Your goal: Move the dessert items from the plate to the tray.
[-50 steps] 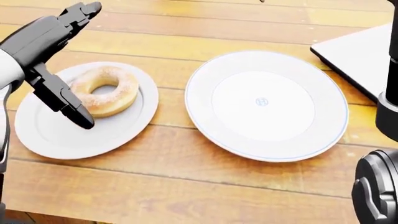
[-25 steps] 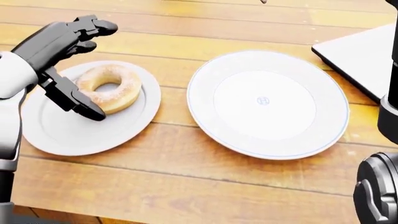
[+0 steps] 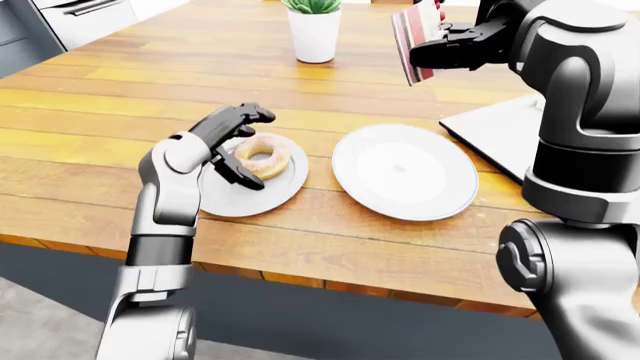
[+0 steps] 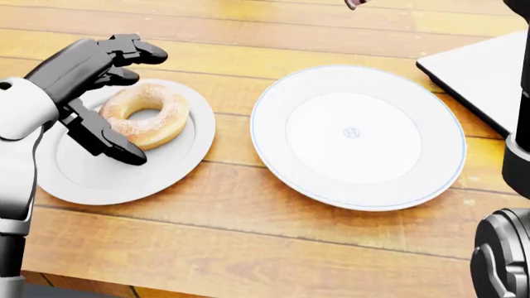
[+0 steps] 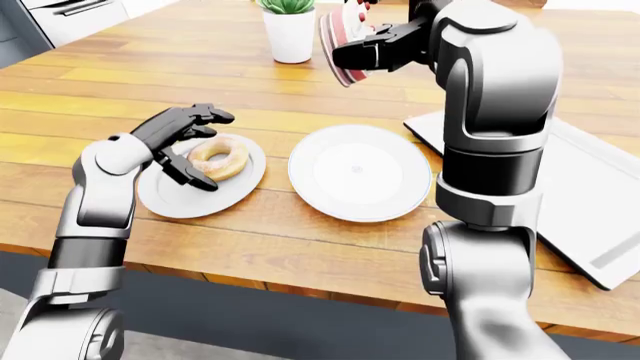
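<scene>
A sugared donut (image 4: 145, 117) lies on a small white plate (image 4: 91, 177) at the left of the head view. My left hand (image 4: 139, 108) is open, with its fingers (image 4: 132, 49) arched over the donut's top edge and its thumb (image 4: 112, 144) low at the donut's left side. A larger white plate (image 4: 273, 167) beside it holds nothing. My right hand (image 5: 365, 52) is raised high above the table, shut on a pink and white layered cake slice (image 5: 342, 34). The white tray (image 5: 590, 195) lies at the right.
A white pot with a green plant (image 3: 314, 30) stands at the top of the wooden table (image 3: 120, 97). The table's near edge (image 3: 330, 285) runs along the bottom of the left-eye view. Grey cabinets (image 3: 80, 19) stand at the top left.
My left hand has moved right and lowered over the donut, its fingers curling above it. The right arm holds still. The view has shifted slightly.
</scene>
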Controlling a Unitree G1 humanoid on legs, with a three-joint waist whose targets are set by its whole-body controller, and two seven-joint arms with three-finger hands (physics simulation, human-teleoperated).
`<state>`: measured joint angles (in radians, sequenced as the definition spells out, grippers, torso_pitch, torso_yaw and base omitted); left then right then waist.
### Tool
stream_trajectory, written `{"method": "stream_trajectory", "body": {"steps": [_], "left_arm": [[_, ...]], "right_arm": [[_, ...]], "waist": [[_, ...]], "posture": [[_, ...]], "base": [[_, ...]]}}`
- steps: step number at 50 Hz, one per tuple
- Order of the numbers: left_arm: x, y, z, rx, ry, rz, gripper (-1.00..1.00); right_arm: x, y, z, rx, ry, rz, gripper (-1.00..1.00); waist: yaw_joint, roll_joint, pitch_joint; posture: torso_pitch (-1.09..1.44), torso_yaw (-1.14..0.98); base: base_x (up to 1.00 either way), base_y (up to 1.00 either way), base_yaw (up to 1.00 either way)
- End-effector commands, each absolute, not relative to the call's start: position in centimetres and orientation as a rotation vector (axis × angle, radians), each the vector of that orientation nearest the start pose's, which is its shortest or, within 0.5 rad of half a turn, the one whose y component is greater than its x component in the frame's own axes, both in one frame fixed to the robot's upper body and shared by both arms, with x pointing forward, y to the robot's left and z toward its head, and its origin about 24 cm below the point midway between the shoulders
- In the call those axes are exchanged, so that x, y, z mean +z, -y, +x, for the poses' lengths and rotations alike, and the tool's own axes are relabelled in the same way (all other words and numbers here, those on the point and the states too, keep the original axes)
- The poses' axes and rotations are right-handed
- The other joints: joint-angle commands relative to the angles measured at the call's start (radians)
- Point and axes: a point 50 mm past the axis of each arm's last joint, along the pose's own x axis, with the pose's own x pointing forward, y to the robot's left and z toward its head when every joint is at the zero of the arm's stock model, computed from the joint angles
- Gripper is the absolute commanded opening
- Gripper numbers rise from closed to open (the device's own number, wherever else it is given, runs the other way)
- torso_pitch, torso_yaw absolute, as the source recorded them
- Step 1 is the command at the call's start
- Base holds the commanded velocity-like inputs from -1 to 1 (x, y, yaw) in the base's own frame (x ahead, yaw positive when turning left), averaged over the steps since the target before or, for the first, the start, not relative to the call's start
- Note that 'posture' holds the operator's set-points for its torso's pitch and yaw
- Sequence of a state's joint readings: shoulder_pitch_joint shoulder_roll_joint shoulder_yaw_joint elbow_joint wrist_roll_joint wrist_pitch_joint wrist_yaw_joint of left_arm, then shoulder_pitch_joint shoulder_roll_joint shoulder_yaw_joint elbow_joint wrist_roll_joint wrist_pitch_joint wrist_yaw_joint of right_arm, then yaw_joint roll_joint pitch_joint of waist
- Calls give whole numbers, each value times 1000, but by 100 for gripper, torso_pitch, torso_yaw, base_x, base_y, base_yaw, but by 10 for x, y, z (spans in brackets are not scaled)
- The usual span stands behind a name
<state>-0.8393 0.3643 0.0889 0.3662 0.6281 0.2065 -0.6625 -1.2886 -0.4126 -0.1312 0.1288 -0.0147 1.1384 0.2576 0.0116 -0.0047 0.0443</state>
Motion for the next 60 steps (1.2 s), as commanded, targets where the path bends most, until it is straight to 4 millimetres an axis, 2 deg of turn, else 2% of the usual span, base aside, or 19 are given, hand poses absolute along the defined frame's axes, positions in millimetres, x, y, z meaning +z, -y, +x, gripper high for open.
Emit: {"method": "stream_trajectory", "body": {"steps": [1,9,16,17,20,23,37,44,46,50,51,58,59,60], "left_arm": [[226,-188,376,-273,51,941,47],[223,-189,375,-272,47,941,30],[224,-190,375,-270,48,947,25],[225,-190,375,-269,48,948,18],[227,-191,376,-259,52,947,14],[228,-191,374,-259,52,946,-5],[239,-194,376,-203,105,946,-24],[249,-196,372,-176,139,949,-52],[249,-196,371,-173,142,950,-54],[260,-196,368,-151,170,939,-79],[264,-195,365,-152,177,936,-100],[294,-193,350,-119,250,870,-100],[299,-192,348,-113,264,857,-100],[304,-192,345,-110,275,849,-100]], "right_arm": [[369,171,343,74,129,-212,-100],[369,171,343,72,130,-211,-100],[369,171,344,70,131,-215,-100],[369,171,344,71,131,-212,-100],[370,171,344,75,132,-201,-100],[370,171,345,71,134,-204,-100],[369,171,345,71,134,-211,-100],[368,172,346,65,129,-207,-100],[368,173,346,55,135,-217,-100],[365,173,346,67,137,-249,-100],[365,173,346,69,135,-258,-100],[367,174,348,53,138,-283,-100],[367,174,349,60,135,-279,-100],[368,175,349,56,133,-291,-100]], "waist": [[-1,0,-29],[-1,1,-30],[-2,1,-30],[-2,1,-30],[-2,1,-31],[-3,1,-31],[-3,1,-32],[-4,0,-30],[-4,0,-29],[-4,1,-28],[-4,1,-27],[-7,2,-22],[-8,5,-41],[-8,17,-41]], "posture": [[0,0],[0,0],[0,0],[0,0],[0,0],[0,0],[0,0],[0,0],[0,0],[0,0],[0,0],[0,0],[0,0],[0,0]], "base": [[0,0,0],[0,0,0],[0,0,0],[0,0,0],[0,0,0],[0,0,0],[0,0,0],[0,0,0],[0,0,0],[0,0,0],[0,0,0],[0,0,0],[0,-16,0],[0,-32,0]]}}
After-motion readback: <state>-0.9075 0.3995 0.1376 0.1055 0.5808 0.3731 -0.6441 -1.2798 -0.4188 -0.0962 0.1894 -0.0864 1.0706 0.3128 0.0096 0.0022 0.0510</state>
